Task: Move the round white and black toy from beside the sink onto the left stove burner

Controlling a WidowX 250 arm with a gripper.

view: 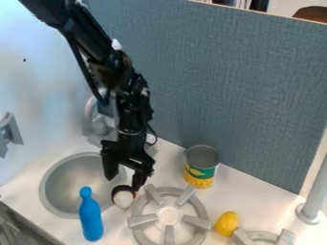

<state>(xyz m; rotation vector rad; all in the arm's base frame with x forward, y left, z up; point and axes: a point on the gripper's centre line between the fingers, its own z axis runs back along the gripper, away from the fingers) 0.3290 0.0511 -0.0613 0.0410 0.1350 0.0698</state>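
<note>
The gripper (123,184) hangs over the right edge of the metal sink (56,184), its two fingers spread apart. Just below it, close to the right fingertip, lies a small rounded white object with dark and red parts (123,198), between the sink and the stove burner. Whether the fingertip touches it I cannot tell. A blue bottle-shaped object (91,217) stands at the sink's front edge. To the right of the gripper, an open can with a yellow and green label (201,167) stands by the grey partition.
A grey burner (168,216) is right of the sink, with a yellow lemon-like object (226,223) beside it and a second burner (263,236) at the front edge. The faucet (93,119) rises behind the arm. A grey post (312,198) stands at the right.
</note>
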